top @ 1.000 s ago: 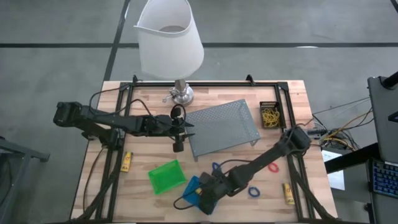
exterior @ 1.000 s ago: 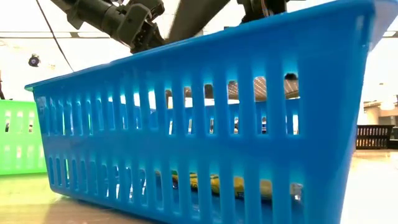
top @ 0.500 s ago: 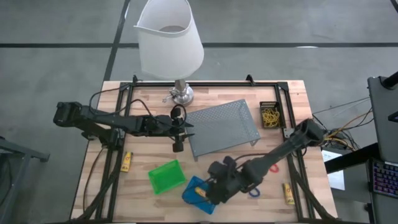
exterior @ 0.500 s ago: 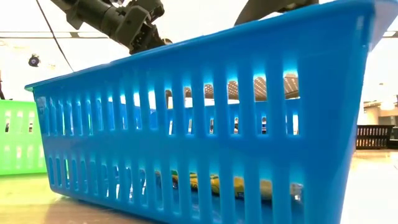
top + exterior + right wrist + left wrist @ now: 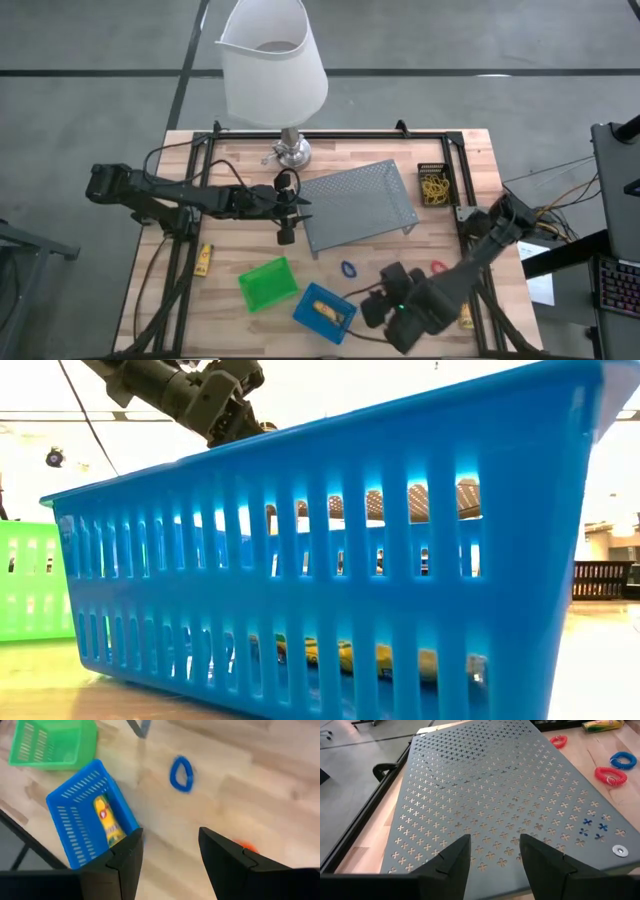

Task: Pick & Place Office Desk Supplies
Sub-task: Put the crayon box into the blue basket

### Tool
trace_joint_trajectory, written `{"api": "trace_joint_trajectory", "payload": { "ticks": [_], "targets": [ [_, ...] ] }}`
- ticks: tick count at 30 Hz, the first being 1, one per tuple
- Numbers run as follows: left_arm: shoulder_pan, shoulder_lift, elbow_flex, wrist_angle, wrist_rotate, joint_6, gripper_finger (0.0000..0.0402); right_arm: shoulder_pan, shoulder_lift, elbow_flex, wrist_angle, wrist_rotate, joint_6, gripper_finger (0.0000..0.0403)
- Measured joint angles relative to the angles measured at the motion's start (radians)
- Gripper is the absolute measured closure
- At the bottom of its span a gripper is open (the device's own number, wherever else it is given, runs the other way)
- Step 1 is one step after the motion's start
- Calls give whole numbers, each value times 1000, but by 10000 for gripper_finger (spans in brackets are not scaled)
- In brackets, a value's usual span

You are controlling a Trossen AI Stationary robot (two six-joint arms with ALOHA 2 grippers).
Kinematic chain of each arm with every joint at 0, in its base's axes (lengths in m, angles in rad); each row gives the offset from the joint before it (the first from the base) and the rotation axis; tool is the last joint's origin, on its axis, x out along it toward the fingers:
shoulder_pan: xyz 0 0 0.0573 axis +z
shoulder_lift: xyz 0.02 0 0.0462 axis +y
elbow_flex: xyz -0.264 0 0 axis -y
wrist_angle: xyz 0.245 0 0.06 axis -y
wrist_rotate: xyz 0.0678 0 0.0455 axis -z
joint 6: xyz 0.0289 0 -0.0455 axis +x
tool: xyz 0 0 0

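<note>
Surface: a pale wooden surface [image 5: 250, 250] framed by black rails is seen from above, with grey floor around it.
Blue bin: the blue bin [image 5: 323, 312] is set near the front edge, just beside the green bin [image 5: 268, 283]; a yellow stick [image 5: 327, 311] is seen lying inside it.
Loose supplies: a blue loop [image 5: 348, 269] is found on bare wood just behind the blue bin; a red loop [image 5: 438, 267] lies farther right. One yellow stick [image 5: 204, 259] is placed at the left rail, another [image 5: 465, 316] is partly covered by the right arm.
Black bin: the black bin [image 5: 435, 185] at the right rear is filled with yellow-orange rubber bands [image 5: 434, 189].
Right pincer: the right pincer [image 5: 170, 852] is held released and empty above the wood to the right of the blue bin.
Left pincer: the left pincer [image 5: 492, 851] is held released and empty at the left edge of the grey mesh tray [image 5: 357, 206].
Lamp: a white-shaded lamp [image 5: 272, 62] is stood at the rear of the surface.
</note>
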Motion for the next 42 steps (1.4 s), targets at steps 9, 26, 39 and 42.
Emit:
{"api": "trace_joint_trajectory", "payload": {
  "ticks": [9, 26, 39, 42],
  "targets": [
    [0, 0, 0, 0, 0, 0, 227, 145, 11, 0, -122, -88, 391, 216],
    [0, 0, 0, 0, 0, 0, 227, 245, 16, -5, -173, -597, 548, 216],
    [0, 0, 0, -4, 0, 0, 227, 260, 119, -12, -178, -863, 568, 216],
    [0, 0, 0, -4, 0, 0, 227, 267, 155, -12, -188, -869, 567, 216]
  ]
}}
